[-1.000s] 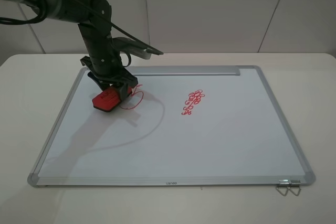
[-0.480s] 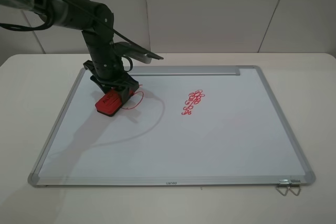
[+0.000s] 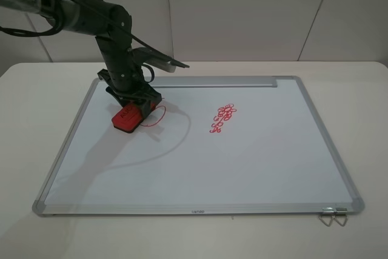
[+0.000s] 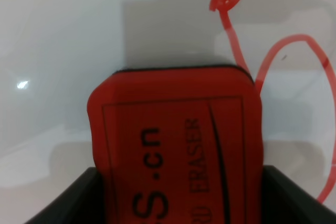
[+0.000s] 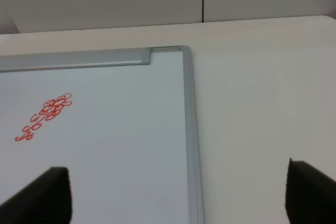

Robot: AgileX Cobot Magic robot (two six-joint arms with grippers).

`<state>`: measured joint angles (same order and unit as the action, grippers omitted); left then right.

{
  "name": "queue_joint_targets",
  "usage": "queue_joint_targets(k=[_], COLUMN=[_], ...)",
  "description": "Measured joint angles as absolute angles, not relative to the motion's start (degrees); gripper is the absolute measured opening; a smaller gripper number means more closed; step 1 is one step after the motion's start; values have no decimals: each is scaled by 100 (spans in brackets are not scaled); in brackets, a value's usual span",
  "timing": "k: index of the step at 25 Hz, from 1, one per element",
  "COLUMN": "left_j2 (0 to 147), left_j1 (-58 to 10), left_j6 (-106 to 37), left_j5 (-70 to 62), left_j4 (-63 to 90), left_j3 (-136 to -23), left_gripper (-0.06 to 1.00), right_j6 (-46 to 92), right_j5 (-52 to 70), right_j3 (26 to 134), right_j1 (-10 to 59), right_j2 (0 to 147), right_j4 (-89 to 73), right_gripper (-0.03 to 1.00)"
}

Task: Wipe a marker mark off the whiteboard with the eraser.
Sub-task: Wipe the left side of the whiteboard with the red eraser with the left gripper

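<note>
**One eraser clamped beside one apple outline**

One pale, matte table (image 3: 364, 89) carries one rectangular whiteboard (image 3: 242, 162), glossy white with a thin silver frame and a tray strip along its 12 o'clock edge. Of the two grippers, the black left gripper (image 3: 136, 105) is clamped on the single eraser (image 3: 126, 118), a red block with rounded corners, black lettering and a dark base. It sits at 10 o'clock of the board's centre. The right gripper (image 5: 181, 195) has its jaws wide apart and holds nothing. One marker mark (image 3: 159, 115), a thin red curved outline, lies just at 3 o'clock of the eraser. One cluster of tiny red loops (image 3: 223, 117) is at 1 o'clock of centre.
</note>
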<state>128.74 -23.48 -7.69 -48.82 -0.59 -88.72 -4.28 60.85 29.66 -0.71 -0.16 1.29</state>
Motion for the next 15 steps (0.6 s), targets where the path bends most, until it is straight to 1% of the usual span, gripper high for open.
queue_joint_targets(k=[15], left_j2=[12977], left_j1=[-2357], left_j6=[-769], left_j5=[-4815], left_j4=[-39], left_j3=[-8920], left_gripper=[57], right_j6=[-428], right_j5=[6085], right_j3=[2966], right_j1=[-71], right_j2=[-16], right_j4=[129], right_gripper=[72])
